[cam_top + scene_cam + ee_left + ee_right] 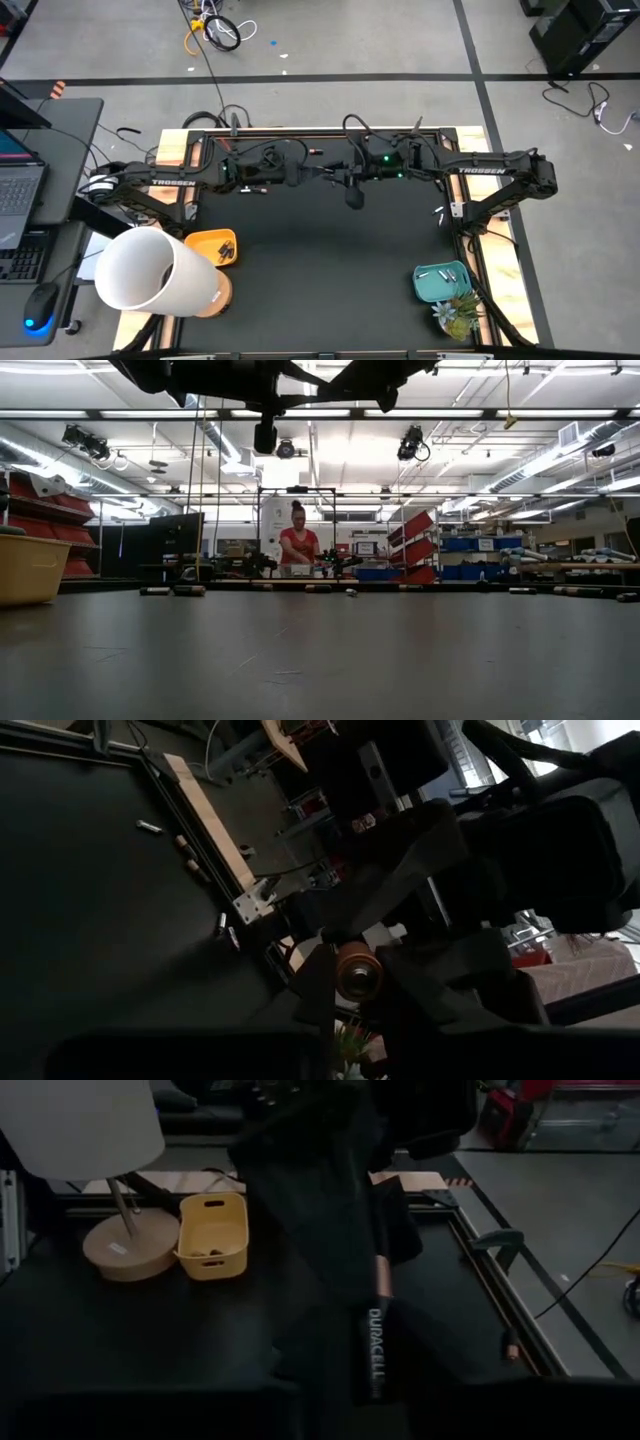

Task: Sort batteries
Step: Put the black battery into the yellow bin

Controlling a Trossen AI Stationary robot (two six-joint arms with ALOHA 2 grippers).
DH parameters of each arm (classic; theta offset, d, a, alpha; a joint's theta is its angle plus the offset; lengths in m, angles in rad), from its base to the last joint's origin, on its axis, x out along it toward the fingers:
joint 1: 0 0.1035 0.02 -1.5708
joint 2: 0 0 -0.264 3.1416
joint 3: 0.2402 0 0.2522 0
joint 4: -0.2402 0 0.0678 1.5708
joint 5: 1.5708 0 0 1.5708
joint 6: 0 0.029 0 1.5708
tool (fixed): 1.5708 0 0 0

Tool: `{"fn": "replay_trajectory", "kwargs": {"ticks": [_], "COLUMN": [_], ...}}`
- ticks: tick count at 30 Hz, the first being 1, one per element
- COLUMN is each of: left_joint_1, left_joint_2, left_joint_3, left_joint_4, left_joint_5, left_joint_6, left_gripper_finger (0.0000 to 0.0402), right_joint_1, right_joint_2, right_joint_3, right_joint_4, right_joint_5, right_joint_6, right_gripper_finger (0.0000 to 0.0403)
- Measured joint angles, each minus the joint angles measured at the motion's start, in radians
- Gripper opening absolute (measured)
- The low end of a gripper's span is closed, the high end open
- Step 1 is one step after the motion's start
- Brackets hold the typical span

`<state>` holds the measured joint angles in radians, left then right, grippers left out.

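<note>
A black table (330,270) with pale wooden edging is seen from above. On it are set a yellow basket (212,247) beside a white-shaded lamp (150,272) at the left, and a teal tray (441,282) at the right. Loose batteries (172,590) are scattered along the far edge.

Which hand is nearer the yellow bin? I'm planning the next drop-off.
Left. The left hand is near the table's far-middle, on the yellow bin side; the right hand meets it there, slightly farther off.

Dim wrist views, glaring ceiling lights (330,455) behind — blurred dark foreground.
</note>
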<state>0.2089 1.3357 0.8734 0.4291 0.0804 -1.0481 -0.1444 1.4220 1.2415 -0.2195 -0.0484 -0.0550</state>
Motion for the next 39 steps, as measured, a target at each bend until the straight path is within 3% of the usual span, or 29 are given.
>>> {"fn": "replay_trajectory", "kwargs": {"ticks": [8, 12, 16, 21, 27, 33, 39], "left_joint_1": [0.001, 0.001, 0.001, -0.013, -0.091, -0.232, -0.347], "left_joint_2": [-0.002, -0.027, -0.087, -0.22, -0.392, -0.5, -0.564], "left_joint_3": [0.0, 0.0, 0.0, 0.001, 0.002, 0.001, 0.001], "left_joint_4": [-0.002, -0.009, -0.13, -0.378, -0.827, -1.378, -1.665], "left_joint_5": [0.003, 0.021, 0.032, 0.058, 0.102, 0.2, 0.23], "left_joint_6": [0.022, 0.027, 0.053, 0.09, 0.099, 0.041, -0.078], "left_gripper_finger": [0.0061, 0.0061, 0.0061, 0.0061, 0.0061, 0.0061, 0.0061], "right_joint_1": [-0.007, -0.015, -0.034, -0.084, -0.157, -0.183, -0.176], "right_joint_2": [-0.007, -0.026, -0.079, -0.156, -0.183, -0.182, -0.182], "right_joint_3": [0.0, 0.0, 0.0, 0.0, -0.011, -0.122, -0.217], "right_joint_4": [-0.022, -0.05, -0.137, -0.245, -0.342, -0.283, -0.132], "right_joint_5": [-0.001, -0.001, 0.03, 0.095, 0.108, 0.107, 0.057], "right_joint_6": [0.045, 0.064, 0.06, 0.056, 0.084, 0.129, 0.2], "right_gripper_finger": [0.0193, 0.0201, 0.0197, 0.019, 0.0181, 0.0166, 0.0157]}}
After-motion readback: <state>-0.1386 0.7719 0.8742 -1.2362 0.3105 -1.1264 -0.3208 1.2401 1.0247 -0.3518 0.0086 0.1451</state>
